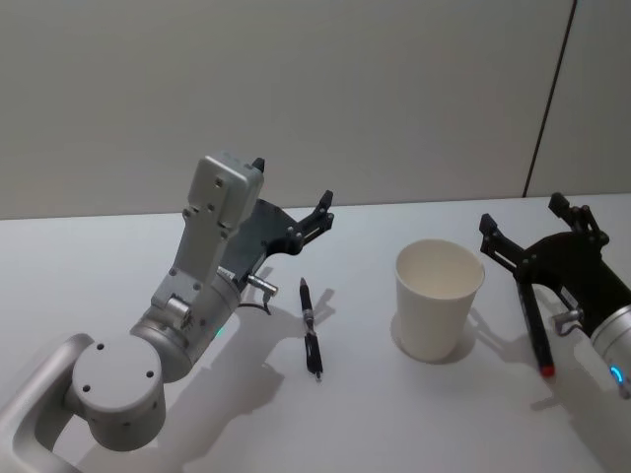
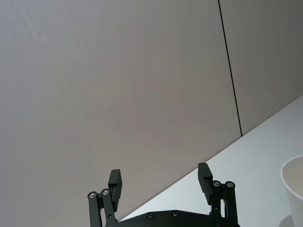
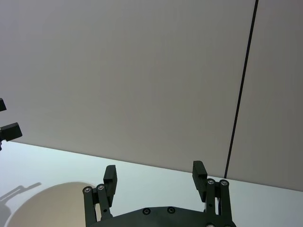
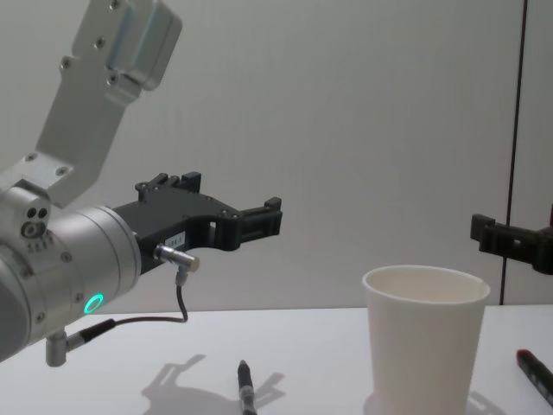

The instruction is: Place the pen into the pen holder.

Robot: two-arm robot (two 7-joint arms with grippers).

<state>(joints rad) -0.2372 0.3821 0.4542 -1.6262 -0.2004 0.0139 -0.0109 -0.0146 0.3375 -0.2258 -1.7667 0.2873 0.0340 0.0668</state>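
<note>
Fingers point(image 2: 116, 184) of your left gripper point(image 1: 292, 183) are standing spread and empty, hovering left of the pen holder point(image 1: 434, 315). Your right gripper point(image 1: 522, 214) is hanging just right of the pen holder (fingers spread too, gripping nothing). A black pen point(image 1: 311, 330) is lying flat on the table point(image 1: 99, 256) left of the pen holder, and a red-tipped pen point(image 1: 535, 330) is lying to its right.

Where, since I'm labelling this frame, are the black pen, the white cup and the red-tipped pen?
black pen point(image 1: 311, 330), head view, mid-barrel.
white cup point(image 1: 434, 320), head view, outer wall.
red-tipped pen point(image 1: 533, 330), head view, mid-barrel.
</note>
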